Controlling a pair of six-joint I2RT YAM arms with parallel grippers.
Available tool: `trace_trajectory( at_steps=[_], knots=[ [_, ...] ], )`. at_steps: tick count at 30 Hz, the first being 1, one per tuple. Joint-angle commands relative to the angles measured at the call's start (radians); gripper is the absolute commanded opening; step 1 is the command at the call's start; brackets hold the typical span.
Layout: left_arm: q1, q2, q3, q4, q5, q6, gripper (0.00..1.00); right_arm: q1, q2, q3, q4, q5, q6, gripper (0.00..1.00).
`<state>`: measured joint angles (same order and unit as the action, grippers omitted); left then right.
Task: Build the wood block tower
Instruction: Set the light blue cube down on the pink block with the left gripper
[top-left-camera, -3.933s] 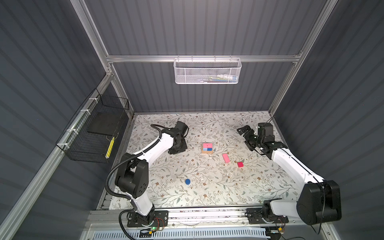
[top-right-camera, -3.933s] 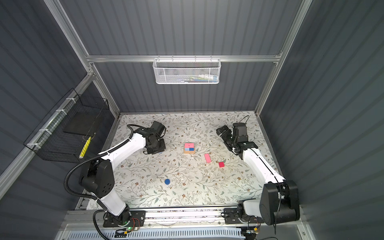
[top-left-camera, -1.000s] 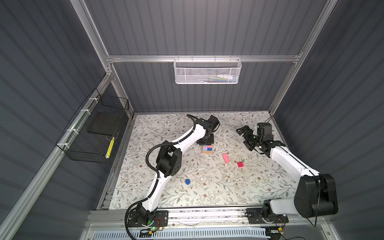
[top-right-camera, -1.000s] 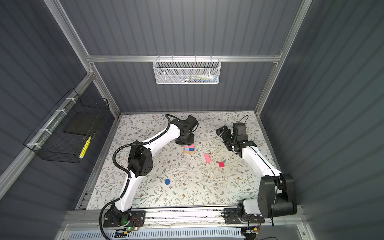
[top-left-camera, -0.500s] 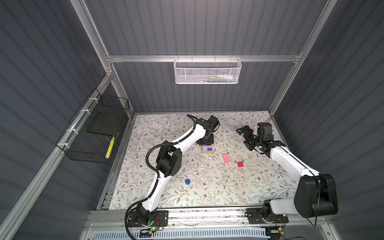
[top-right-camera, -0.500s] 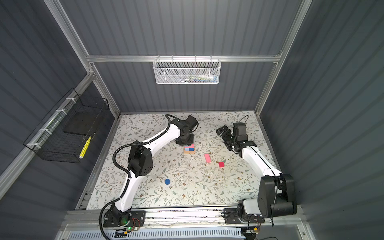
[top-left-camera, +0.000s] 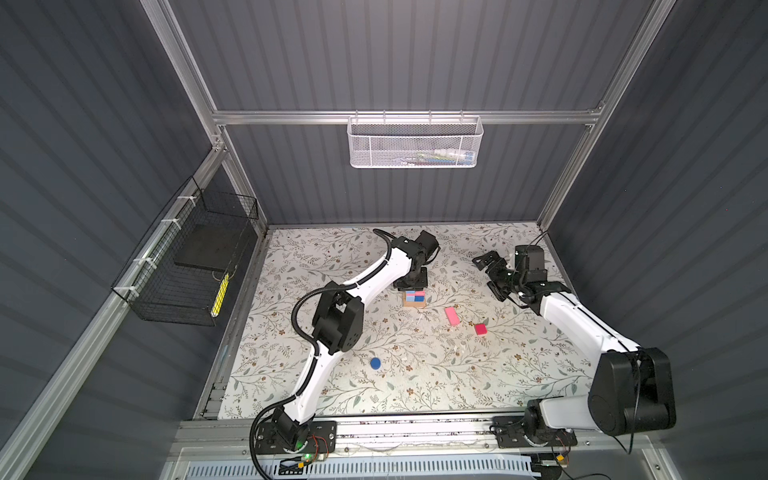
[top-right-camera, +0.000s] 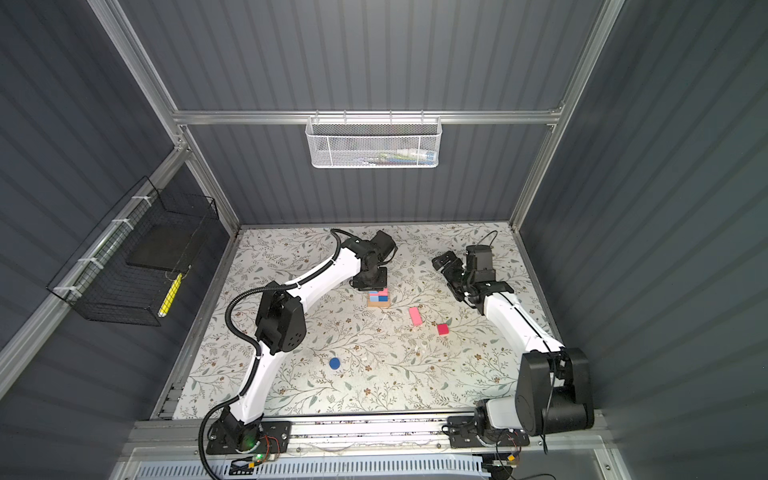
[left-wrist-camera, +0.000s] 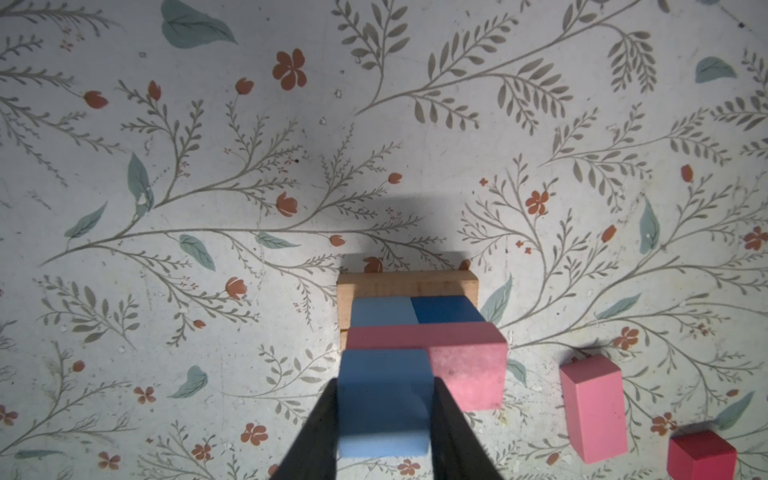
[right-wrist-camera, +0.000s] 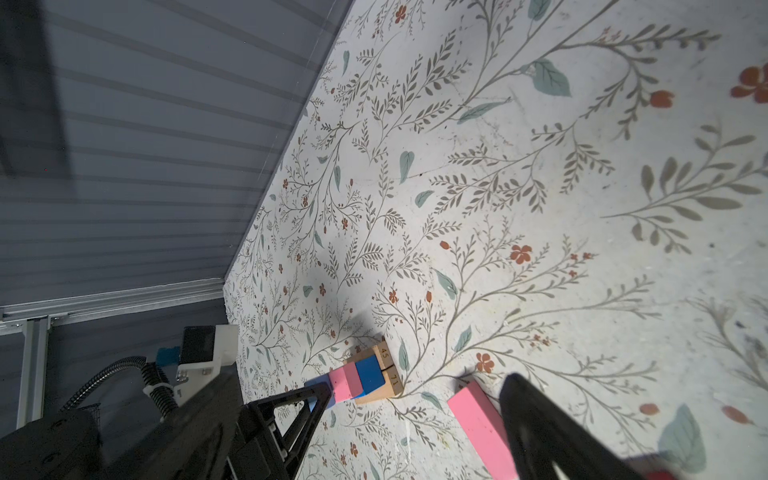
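We see matt paint on the blue cube (left-wrist-camera: 382, 399) and pink block (left-wrist-camera: 592, 409), bare grainy wood on the tan block (left-wrist-camera: 407, 283), a matt printed counter (left-wrist-camera: 208, 124).

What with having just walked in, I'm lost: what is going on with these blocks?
The left claw grips a light blue cube at the top of the tower, on the left half of the pink oblong up there. The right claw hangs open and empty off to the side. A second pink oblong, a red cube and a dark blue disc lie loose on the mat.
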<state>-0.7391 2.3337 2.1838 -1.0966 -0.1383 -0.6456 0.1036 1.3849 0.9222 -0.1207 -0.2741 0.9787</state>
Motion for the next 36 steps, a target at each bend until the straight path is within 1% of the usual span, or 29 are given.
trace_trajectory(
  at_steps=[1,36],
  knots=[
    [-0.004,0.021,0.032,-0.023,-0.005,-0.014,0.37,-0.004,0.011,-0.002,0.008,-0.008,-0.015,0.99],
    [-0.006,0.013,0.033,-0.016,0.008,-0.021,0.37,-0.005,0.012,-0.003,0.011,-0.011,-0.012,0.99]
  ],
)
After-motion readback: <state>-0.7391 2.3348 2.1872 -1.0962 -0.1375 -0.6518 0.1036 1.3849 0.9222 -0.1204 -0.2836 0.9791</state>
